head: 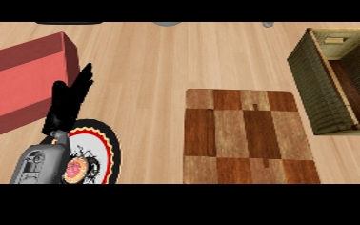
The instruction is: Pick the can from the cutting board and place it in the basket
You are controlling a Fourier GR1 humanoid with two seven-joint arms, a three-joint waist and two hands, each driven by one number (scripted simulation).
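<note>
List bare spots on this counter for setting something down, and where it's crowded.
Widest bare counter: between the red box and the basket, beyond the cutting board. The board's own top is bare too. A narrower strip lies between plate and board. Crowded: far left, where the left hand rests over the plate beside the box.

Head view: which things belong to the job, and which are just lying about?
Job: cutting board, basket, left hand resting open at the left edge; no can shows.
Lying about: red box, patterned plate.
</note>
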